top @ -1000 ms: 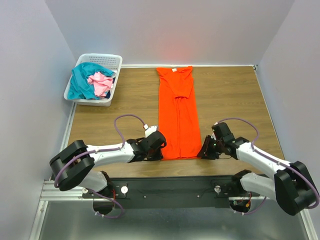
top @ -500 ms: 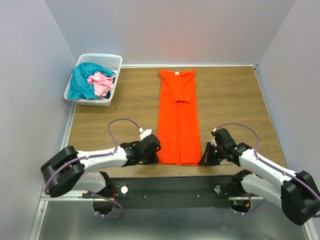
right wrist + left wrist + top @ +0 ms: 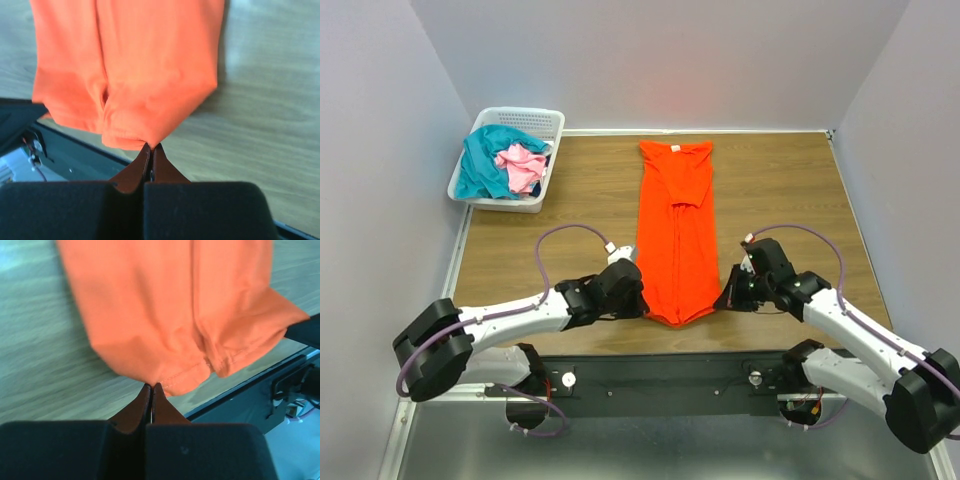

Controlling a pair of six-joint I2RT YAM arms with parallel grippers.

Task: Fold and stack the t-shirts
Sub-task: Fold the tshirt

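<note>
The orange t-shirt (image 3: pixel 676 230) lies folded into a long narrow strip down the middle of the table, collar at the far end. Its near hem is lifted and sags between my two grippers. My left gripper (image 3: pixel 638 303) is shut on the hem's left corner (image 3: pixel 150 382). My right gripper (image 3: pixel 722 300) is shut on the hem's right corner (image 3: pixel 151 142). In both wrist views the orange t-shirt (image 3: pixel 175 315) (image 3: pixel 130 65) hangs away from the pinched tips. The teal t-shirt (image 3: pixel 480 160) and pink t-shirt (image 3: pixel 523 165) lie crumpled in the basket.
A white slatted basket (image 3: pixel 525 122) stands at the far left corner of the wooden table (image 3: pixel 780 190). The table's near edge and a black mounting rail (image 3: pixel 660 375) run just below both grippers. Grey walls close in the left, right and far sides.
The right gripper has closed on the hem's right corner. Both grippers have lifted the near hem off the table and drawn it slightly away from the edge, so it now sags between them.
</note>
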